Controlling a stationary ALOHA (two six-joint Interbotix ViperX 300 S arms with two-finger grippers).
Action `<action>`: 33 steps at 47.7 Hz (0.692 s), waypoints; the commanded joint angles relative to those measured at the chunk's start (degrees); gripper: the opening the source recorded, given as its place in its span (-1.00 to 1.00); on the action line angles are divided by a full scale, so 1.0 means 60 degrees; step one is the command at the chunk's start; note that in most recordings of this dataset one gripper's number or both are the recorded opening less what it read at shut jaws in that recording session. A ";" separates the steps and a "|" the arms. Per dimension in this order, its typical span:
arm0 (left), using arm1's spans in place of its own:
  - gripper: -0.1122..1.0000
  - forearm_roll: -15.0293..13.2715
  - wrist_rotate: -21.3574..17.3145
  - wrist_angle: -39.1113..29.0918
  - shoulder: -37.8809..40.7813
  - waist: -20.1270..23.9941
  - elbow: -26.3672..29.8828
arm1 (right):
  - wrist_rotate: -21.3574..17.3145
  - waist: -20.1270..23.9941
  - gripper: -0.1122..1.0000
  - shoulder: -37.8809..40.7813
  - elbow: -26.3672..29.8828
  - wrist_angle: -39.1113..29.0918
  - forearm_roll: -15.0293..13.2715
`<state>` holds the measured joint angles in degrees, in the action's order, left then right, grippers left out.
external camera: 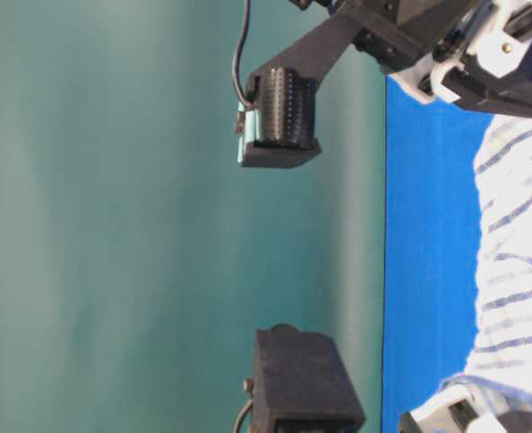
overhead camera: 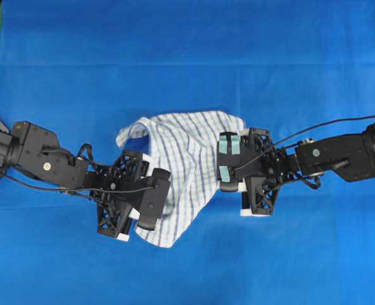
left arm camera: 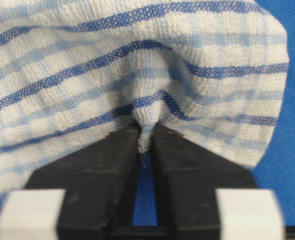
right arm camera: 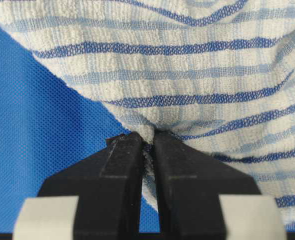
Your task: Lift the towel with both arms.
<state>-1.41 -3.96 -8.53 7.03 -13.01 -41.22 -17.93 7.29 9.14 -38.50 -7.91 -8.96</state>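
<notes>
Currently the towel (overhead camera: 187, 162) is found between the two grippers, bunched and rumpled on the blue desk (overhead camera: 187, 57), its checked cloth spread from one gripper across to the other. The left gripper (left arm camera: 146, 137) is seen closed, with a pinched fold of towel clamped between its black fingers (left arm camera: 112, 160); the cloth rises in a ridge just ahead of the fingertips and fans out to both sides. The right gripper (right arm camera: 147, 137), carrying teal tape patches (overhead camera: 229, 146), is likewise closed on a puckered edge of the towel, the fabric extending ahead and to one side of it, bare blue desk showing on the other side. In the overhead view the towel's near corner hangs past the left gripper, and a rolled edge is noted at the far side.
</notes>
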 commanded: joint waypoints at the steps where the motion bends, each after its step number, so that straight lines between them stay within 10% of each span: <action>1: -0.78 -0.0015 0.0015 -0.0146 -0.0396 0.0146 0.0146 | 0.0044 0.0044 -0.66 -0.0454 0.0132 -0.0029 0.0015; 33: -0.77 0.0000 -0.0015 -0.2300 -0.5669 0.2051 0.1260 | 0.0220 -0.0557 -0.66 -0.4453 0.2695 -0.4629 -0.0557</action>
<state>-1.41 -3.96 -20.92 -23.38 -1.76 -36.56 -16.88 4.31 -14.41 -26.10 -33.49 -11.16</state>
